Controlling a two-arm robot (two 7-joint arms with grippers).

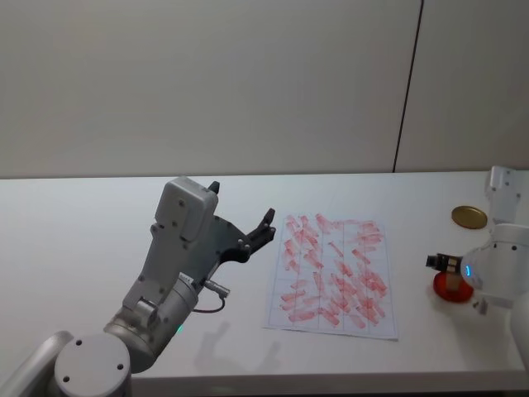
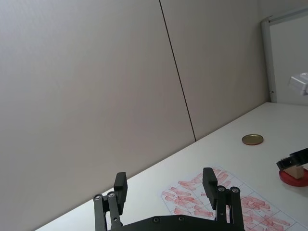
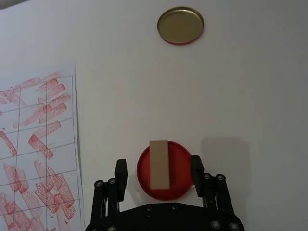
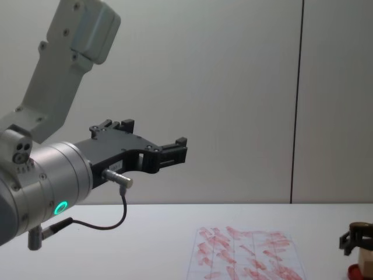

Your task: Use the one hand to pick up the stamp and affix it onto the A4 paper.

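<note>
Wooden stamp [image 3: 159, 164] stands on the red pad [image 3: 179, 169], right gripper [image 3: 159, 173] open around it, ungrasped; A4 paper [image 1: 331, 273] is covered with red stamp marks.

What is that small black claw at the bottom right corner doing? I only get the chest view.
Observer: That is the right gripper. Its open fingers stand either side of the stamp without touching it.
Operator: What is the stamp on?
Observer: It stands on a round red ink pad, beside the A4 paper.
Operator: And the big arm before me?
Observer: From the head view, its left gripper hangs open above the table, left of the paper.
</note>
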